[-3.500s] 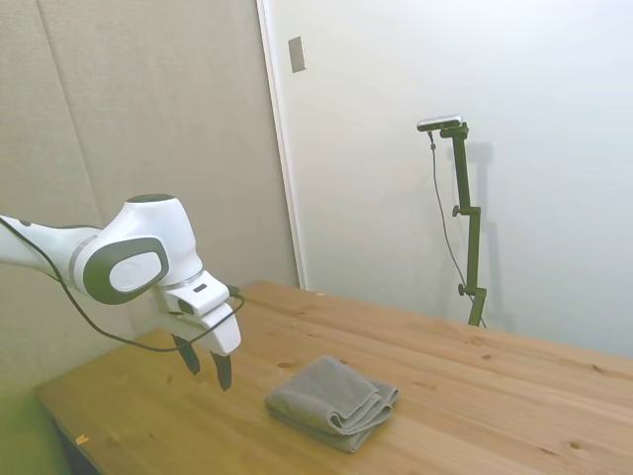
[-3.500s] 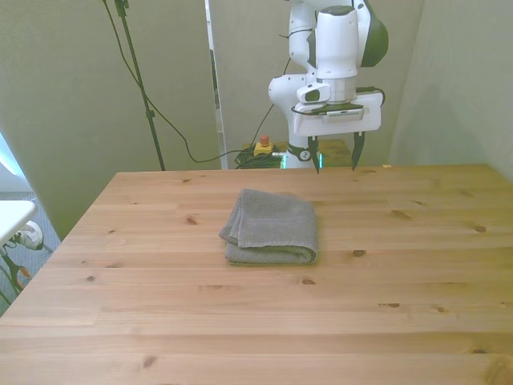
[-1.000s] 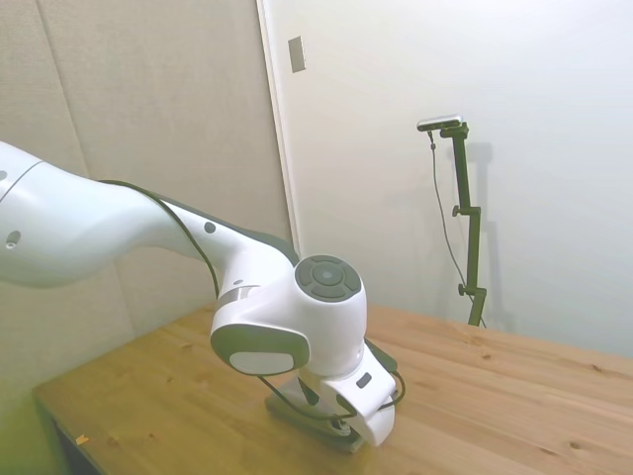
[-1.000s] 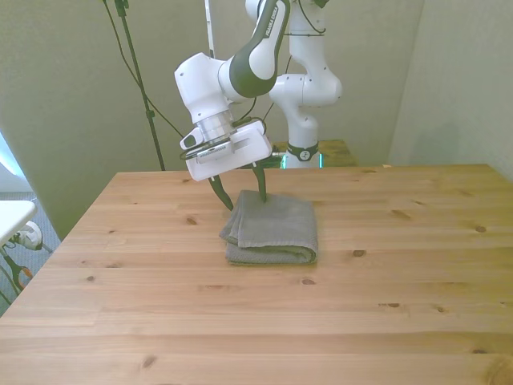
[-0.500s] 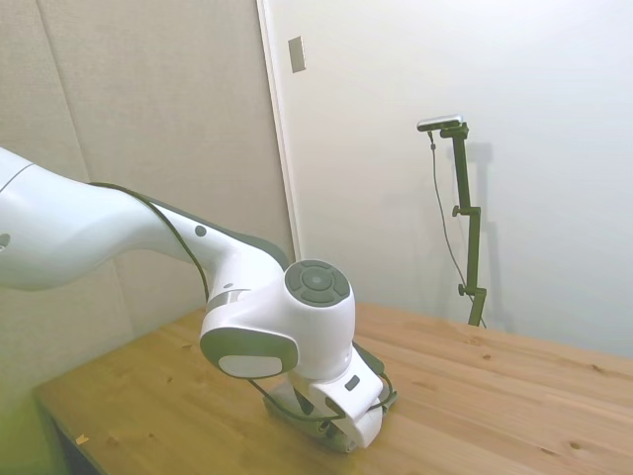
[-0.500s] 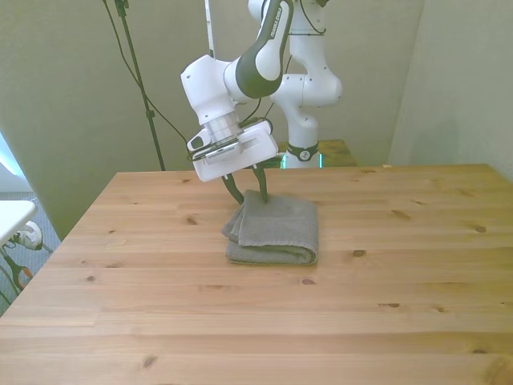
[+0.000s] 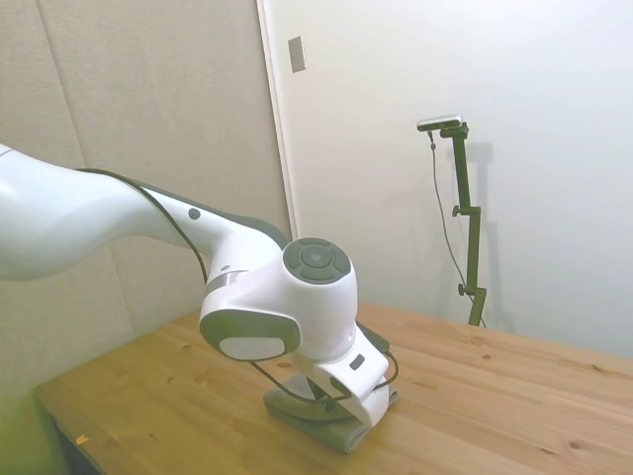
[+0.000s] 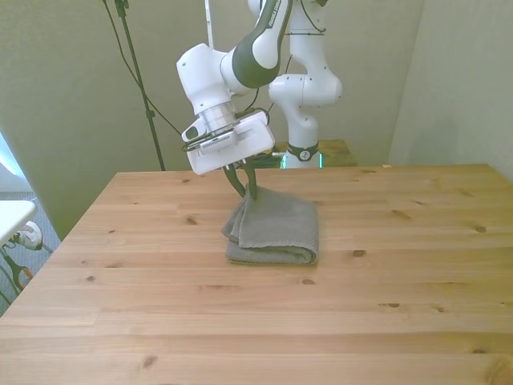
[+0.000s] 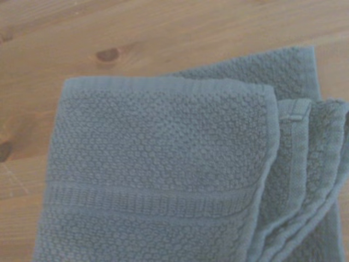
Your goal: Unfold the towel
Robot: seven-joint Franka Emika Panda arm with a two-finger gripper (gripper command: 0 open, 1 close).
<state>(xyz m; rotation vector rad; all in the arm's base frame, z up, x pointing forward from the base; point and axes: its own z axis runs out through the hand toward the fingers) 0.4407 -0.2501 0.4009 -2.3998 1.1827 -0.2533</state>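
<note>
Grey terry cloth: towel [image 8: 272, 231], folded into several layers, flat on wooden counter [image 8: 401, 297], about mid-width and toward the far half. Stacked hems showing on the front view's left side; rounded fold along the near edge. Wrist view: top layer's corner and bound edges [image 9: 283, 164] in close focus, bare planks with two dark knots beyond.

White arm: reaching in and down to the towel's far corner on the front view's left. Gripper [image 8: 245, 186] tilted, dark fingers drawn close together at that corner, cloth there pulled up into a small peak. Jaws: closed on the towel's corner, judging by the front view; how many layers caught, not determinable. Side view: wrist and hand [image 7: 351, 381] directly over the towel [image 7: 326, 427], fingers hidden behind the white housing.

Step in hand, as a judgement: corner pinch made, lift just beginning; bulk of the towel flat and folded, unfolding not yet achieved.

Next move, as a judgement: raise the pinched corner clear of the stack, then carry it across toward the open counter on the front view's left or far side, low enough for the layer to lay out flat. Risk: all layers gripped together, so whole bundle dragged rather than opened; a second pinch likely needed for the remaining fold.
</note>
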